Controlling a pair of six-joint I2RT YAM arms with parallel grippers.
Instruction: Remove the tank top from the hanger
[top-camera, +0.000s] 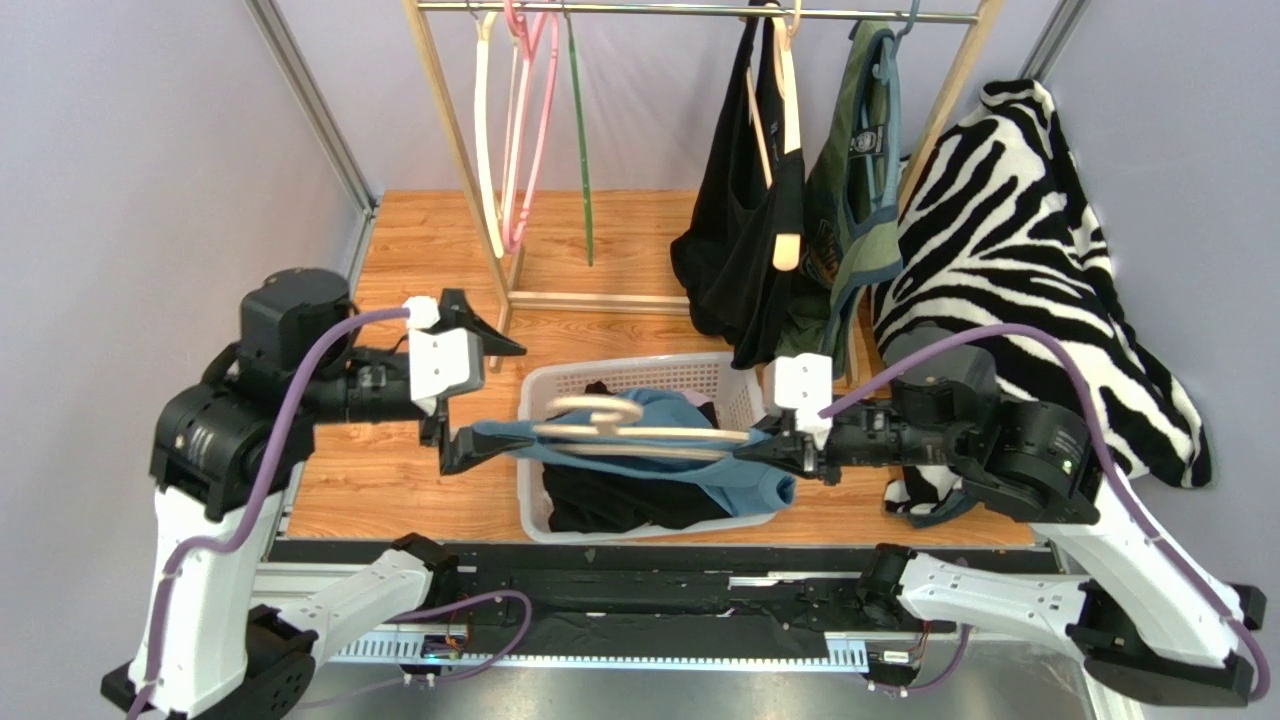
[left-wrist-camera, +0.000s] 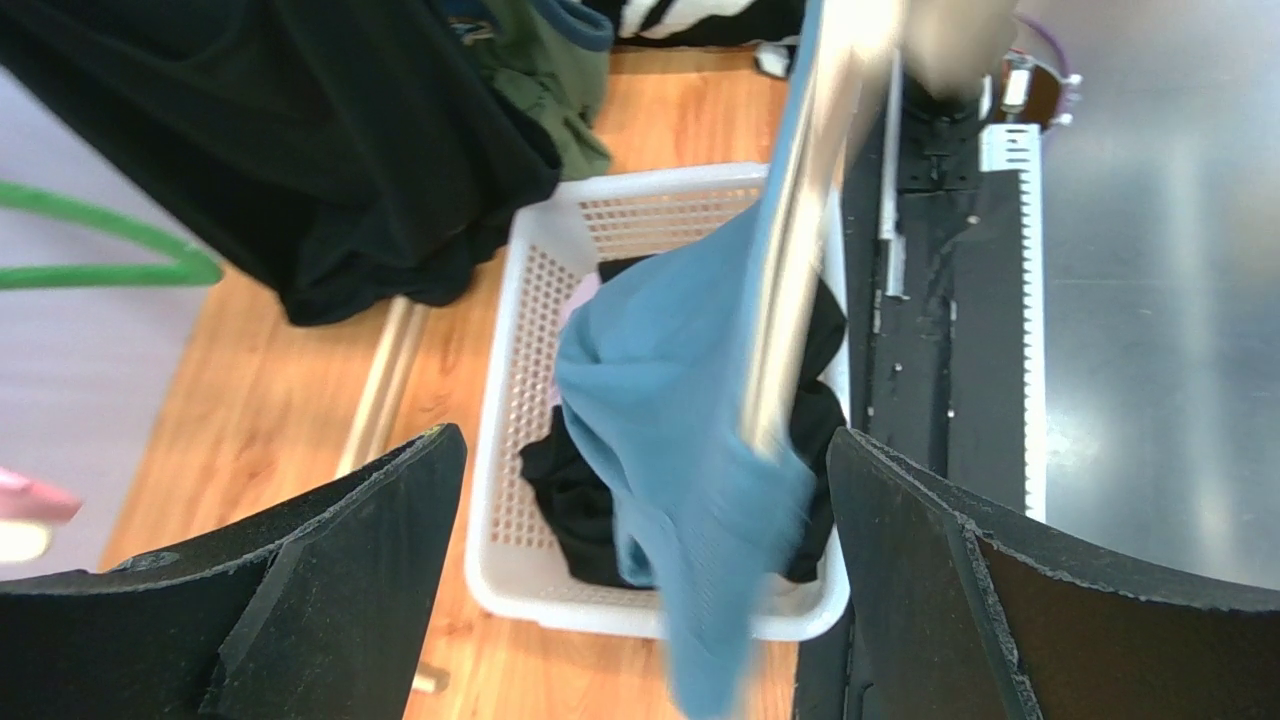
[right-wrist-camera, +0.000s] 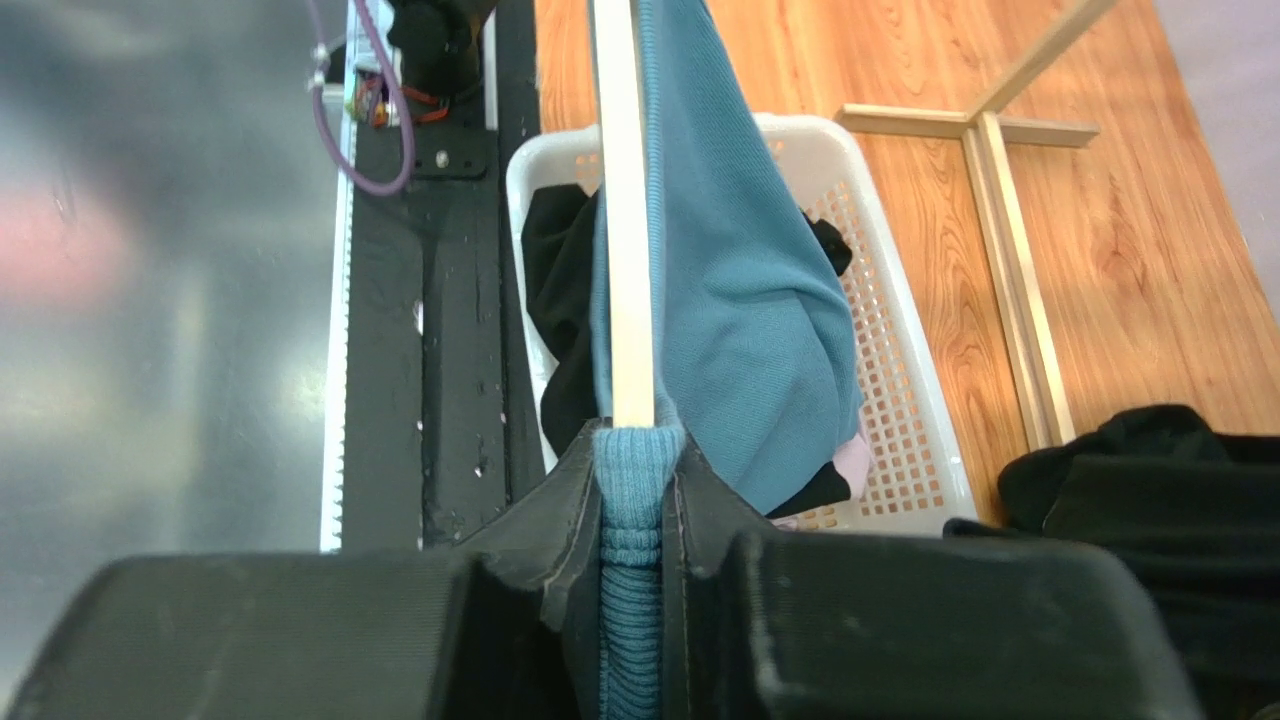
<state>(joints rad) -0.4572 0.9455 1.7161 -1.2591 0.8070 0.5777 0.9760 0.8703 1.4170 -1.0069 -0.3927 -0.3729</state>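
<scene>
Right gripper (right-wrist-camera: 634, 503) is clamped on the tank top (top-camera: 706, 458) at the hanger (top-camera: 616, 428) end, so both are held level over the basket (top-camera: 661, 368), left gripper (left-wrist-camera: 643, 443) is spread wide around the other end, nothing gripped, and the space behind is crowded by a black garment (top-camera: 736, 255) and zebra fabric (top-camera: 1022, 240).

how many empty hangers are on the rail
3, all at the left end of the rail: a cream hanger leftmost, a pink hanger beside it, a green hanger to their right. They overlap, so another may be hidden.
</scene>
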